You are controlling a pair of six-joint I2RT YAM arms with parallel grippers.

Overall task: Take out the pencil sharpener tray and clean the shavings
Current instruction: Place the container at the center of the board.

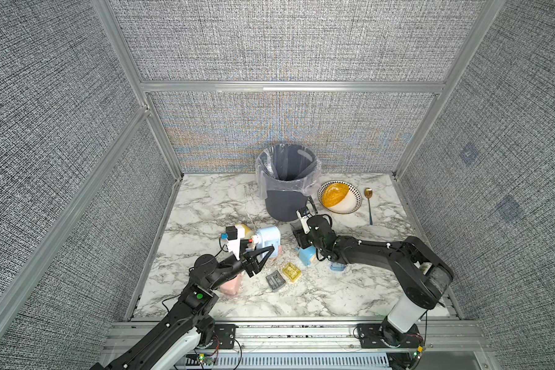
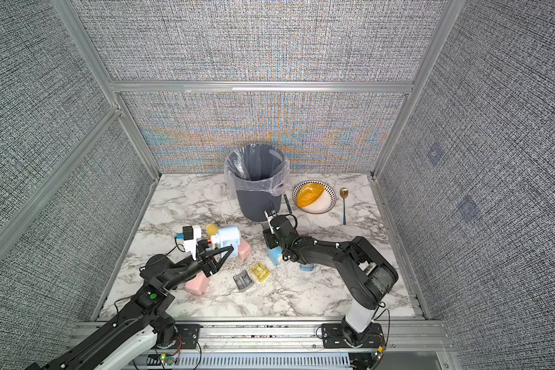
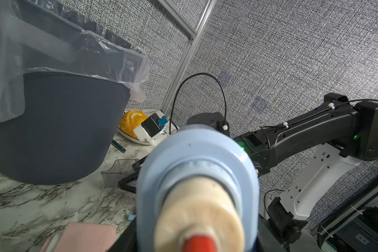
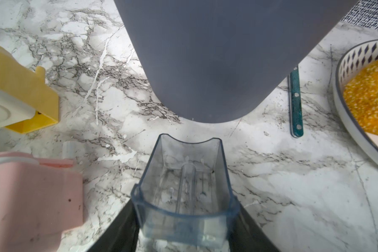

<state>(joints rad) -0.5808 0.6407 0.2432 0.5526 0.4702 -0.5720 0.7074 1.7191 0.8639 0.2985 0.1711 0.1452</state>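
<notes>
- Your right hand (image 4: 184,210) is closed narrow on a clear tray (image 4: 183,174). It holds the tray low, just in front of the base of the bin (image 4: 216,54), well below the rim and not over the mouth.
- That tray looks almost bare, with only a few specks in it, so I judge there is little to tip out of it.
- Your left hand (image 1: 267,246) grips the light blue sharpener (image 1: 269,237), in front of the bin and off to its left in both top views.
- A grey tray (image 1: 275,281) and a yellow tray (image 1: 291,272) lie loose on the surface (image 1: 350,294), farther in front of the bin.
- The shavings (image 1: 301,282) speckle the surface around the yellow tray, well short of the bin. Clearing them is the main job left, as I read it.
</notes>
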